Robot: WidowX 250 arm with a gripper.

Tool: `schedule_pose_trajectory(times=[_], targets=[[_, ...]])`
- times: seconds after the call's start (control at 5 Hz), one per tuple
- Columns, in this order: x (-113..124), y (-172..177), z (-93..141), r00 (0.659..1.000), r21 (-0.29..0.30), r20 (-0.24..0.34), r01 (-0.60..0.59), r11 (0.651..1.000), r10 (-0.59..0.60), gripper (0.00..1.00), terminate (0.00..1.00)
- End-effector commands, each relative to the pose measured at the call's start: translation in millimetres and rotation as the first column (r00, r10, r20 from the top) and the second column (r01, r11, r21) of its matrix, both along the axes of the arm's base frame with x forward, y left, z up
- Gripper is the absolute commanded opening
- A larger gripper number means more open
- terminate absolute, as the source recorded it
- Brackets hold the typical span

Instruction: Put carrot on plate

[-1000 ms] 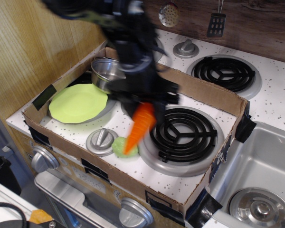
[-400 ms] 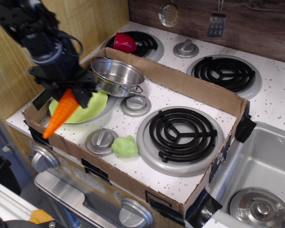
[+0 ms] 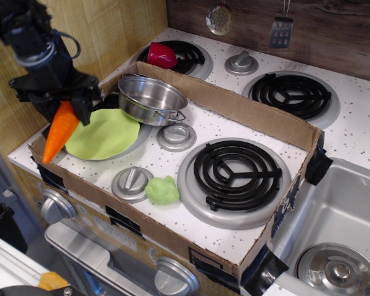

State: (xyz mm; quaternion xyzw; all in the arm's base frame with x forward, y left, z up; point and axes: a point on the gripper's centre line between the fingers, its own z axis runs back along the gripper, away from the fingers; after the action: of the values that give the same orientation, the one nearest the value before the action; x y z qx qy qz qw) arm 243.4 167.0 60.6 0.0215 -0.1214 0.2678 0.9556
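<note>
Your gripper [image 3: 63,106] is clamped on the toy carrot's [image 3: 59,131] thick top end; it looks light, rigid and slick, hanging left of the lime-green plate [image 3: 103,132].

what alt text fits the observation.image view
A black gripper holds a carrot tip-down over the left edge of a cardboard tray, beside a green plate. A steel pot sits behind the plate.

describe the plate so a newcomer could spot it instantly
Find the cardboard tray on the stovetop and go to its left end. The plate lies flat there, just in front of the steel pot. It is lime green with a scalloped rim, unlike the small lumpy green toy nearer the front.
</note>
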Motion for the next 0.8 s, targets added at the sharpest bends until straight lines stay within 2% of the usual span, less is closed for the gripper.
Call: schedule_pose_trajectory(times=[0.0, 0.2, 0.4, 0.6], targets=[[27, 3, 0, 0.980, -0.029, 0.039, -0.196, 0.980, 0.197, 0.00, 0.00], [27, -3, -12, 0.978, -0.032, 0.080, -0.192, 0.981, 0.195, 0.00, 0.00], [30, -1, -17, 0.981, -0.052, 0.076, -0.175, 0.983, 0.178, 0.00, 0.00], [36, 1, -24, 0.983, -0.060, 0.141, -0.112, 0.992, 0.119, 1.00, 0.00]])
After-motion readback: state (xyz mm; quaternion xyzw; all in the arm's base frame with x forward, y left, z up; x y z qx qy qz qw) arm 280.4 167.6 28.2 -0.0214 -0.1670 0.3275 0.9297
